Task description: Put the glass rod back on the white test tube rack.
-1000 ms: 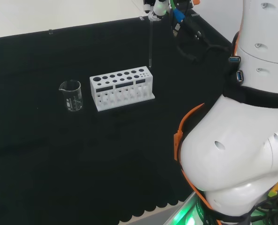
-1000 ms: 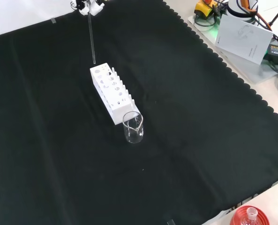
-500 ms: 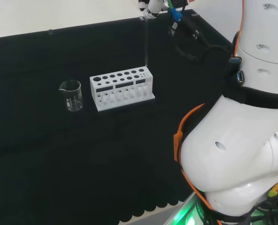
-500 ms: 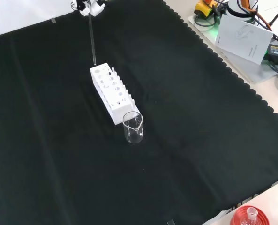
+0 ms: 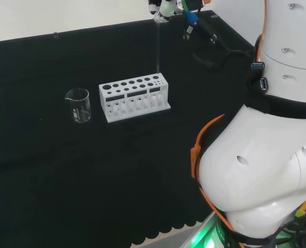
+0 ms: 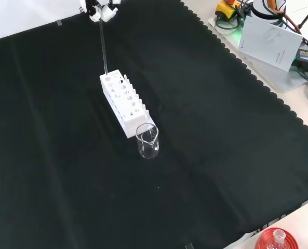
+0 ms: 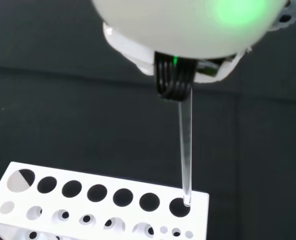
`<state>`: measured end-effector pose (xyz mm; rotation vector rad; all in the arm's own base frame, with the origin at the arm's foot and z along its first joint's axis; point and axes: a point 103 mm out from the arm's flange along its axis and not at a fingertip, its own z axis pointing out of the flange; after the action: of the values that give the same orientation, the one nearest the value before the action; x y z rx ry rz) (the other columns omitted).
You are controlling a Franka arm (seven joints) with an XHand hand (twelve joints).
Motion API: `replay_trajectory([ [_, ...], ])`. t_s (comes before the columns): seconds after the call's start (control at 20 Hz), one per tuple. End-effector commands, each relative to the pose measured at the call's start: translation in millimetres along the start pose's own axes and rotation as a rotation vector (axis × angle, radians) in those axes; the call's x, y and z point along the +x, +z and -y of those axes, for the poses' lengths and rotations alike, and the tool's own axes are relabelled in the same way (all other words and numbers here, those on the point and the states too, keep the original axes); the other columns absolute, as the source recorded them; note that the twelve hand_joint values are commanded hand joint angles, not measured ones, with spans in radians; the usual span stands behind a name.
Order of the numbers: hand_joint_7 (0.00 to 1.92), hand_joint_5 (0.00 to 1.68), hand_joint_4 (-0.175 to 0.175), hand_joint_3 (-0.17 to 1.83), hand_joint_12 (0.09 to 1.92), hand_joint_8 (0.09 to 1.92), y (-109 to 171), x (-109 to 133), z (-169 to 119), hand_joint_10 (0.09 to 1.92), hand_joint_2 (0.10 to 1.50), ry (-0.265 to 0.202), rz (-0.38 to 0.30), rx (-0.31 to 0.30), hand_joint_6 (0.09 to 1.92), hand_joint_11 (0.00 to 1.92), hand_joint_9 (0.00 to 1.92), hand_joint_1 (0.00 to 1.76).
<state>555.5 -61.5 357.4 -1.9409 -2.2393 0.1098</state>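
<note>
Above the rack's end hole — glass rod (image 7: 185, 150) upright | robot hand (image 5: 163, 7) pinching it | white test tube rack (image 5: 134, 96) beside beaker (image 5: 79, 105)

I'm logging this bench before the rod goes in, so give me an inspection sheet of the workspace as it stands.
Surface: black cloth, flat, scalloped edge.
Job's things: glass rod upright, its tip just above the end hole of the white test tube rack.
Clutter: clear beaker at the rack's other end; it looks empty.
Hand: hand grips the rod's top.
Cables: black cables along the arm.
Surroundings: papers and a red ribbed ring beyond the cloth.
</note>
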Motion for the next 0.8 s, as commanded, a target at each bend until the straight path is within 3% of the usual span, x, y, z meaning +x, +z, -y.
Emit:
replay_trajectory([
  [0.05,1.43,1.23,-0.175,0.88,0.48,0.58,6,3,-3,0.09,0.47,0.0,-0.023,-0.001,0.69,1.62,1.72,1.45],
  [0.8,1.43,1.23,-0.175,0.87,0.48,0.58,16,14,-14,0.09,0.47,-0.017,-0.015,0.019,0.68,1.62,1.72,1.45],
])
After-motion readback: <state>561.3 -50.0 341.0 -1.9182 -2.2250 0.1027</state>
